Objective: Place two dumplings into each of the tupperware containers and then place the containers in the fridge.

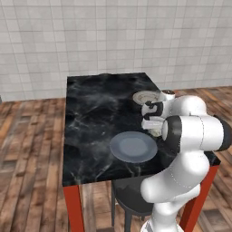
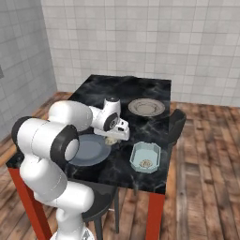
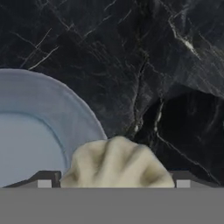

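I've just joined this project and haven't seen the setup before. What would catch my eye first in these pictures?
The white arm bends low over a black marble table, its open tool straddling a tan crimped dumpling just beside the blue-grey plate. Near the table's right edge sits a pale blue-green tupperware container with something small and tan in it, and a beige plate lies farther back.

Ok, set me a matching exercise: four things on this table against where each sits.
Things:
1. dumpling
2. blue-grey plate
3. beige plate
4. tupperware container

Places:
A. far end of the black table
B. near the table's right edge
C. between the open gripper's fingertips
D. near end, beside the arm

Pairs: 1-C, 2-D, 3-A, 4-B
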### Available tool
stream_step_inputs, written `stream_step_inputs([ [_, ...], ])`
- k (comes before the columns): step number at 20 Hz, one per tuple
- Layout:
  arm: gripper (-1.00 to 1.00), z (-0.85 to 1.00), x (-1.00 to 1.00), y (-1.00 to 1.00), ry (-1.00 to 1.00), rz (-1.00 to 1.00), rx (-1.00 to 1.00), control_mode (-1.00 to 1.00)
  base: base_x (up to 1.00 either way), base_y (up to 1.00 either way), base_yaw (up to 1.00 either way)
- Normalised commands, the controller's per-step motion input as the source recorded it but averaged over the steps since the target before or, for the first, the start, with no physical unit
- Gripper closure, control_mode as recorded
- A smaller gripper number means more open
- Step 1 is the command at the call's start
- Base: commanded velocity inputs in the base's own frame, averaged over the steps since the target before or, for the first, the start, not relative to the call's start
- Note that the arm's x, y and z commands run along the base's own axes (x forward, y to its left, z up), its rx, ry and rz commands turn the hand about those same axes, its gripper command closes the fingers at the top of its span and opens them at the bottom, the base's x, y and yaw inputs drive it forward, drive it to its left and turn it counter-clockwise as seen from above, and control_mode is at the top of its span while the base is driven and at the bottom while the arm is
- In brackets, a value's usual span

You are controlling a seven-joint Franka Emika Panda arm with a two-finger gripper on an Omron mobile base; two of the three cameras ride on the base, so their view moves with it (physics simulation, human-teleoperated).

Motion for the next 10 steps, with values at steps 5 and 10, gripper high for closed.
stream_step_inputs([
  [5,1.00,0.00,0.05,-0.89,0.00,0.00,0.00,-1.00,0.00,0.00,0.00],
  [10,1.00,0.00,0.12,-0.77,0.01,0.00,0.00,-1.00,0.00,0.00,0.00],
])
